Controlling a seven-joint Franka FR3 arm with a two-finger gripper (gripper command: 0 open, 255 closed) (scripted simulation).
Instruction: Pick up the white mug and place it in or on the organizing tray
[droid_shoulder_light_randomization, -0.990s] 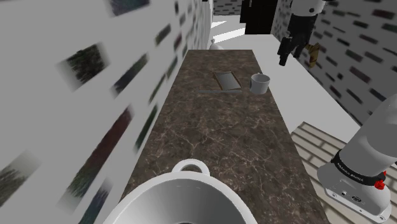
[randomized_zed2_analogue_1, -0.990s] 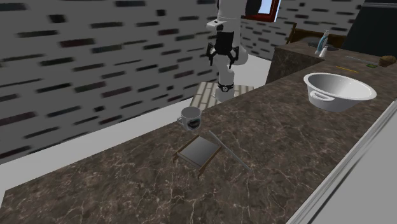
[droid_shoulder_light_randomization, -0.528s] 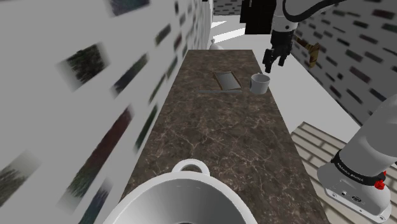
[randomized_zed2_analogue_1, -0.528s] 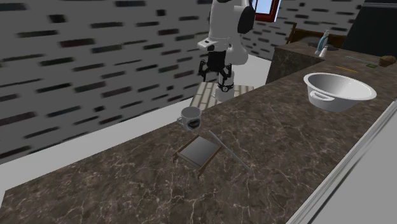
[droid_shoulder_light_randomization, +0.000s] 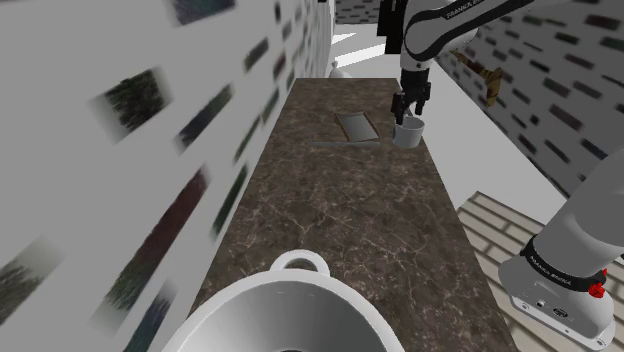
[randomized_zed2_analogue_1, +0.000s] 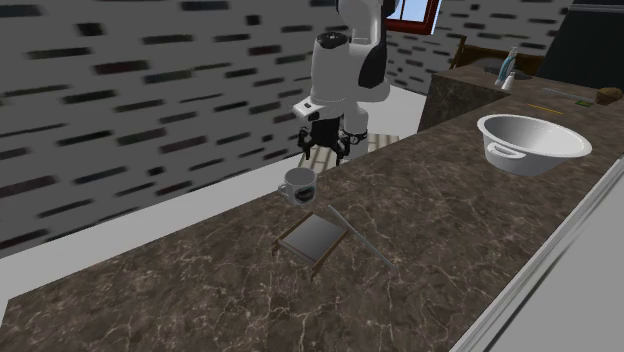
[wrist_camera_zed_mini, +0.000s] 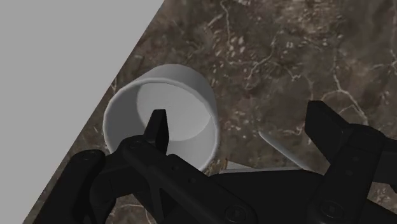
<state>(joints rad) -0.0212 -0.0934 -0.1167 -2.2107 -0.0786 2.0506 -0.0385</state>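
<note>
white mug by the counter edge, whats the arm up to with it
The white arm holds its black pincer open right over the white mug, one finger above the mug's opening and the other outside its wall. Nothing is gripped yet: the mug stands upright on the dark marbled counter, close to its edge. The flat organizing tray, where the mug is meant to go, lies just beside it.

Home kitchen: marbled counter (droid_shoulder_light_randomization: 340, 220), large bowl (randomized_zed2_analogue_1: 530, 140), brick walls (randomized_zed2_analogue_1: 150, 120)
</note>
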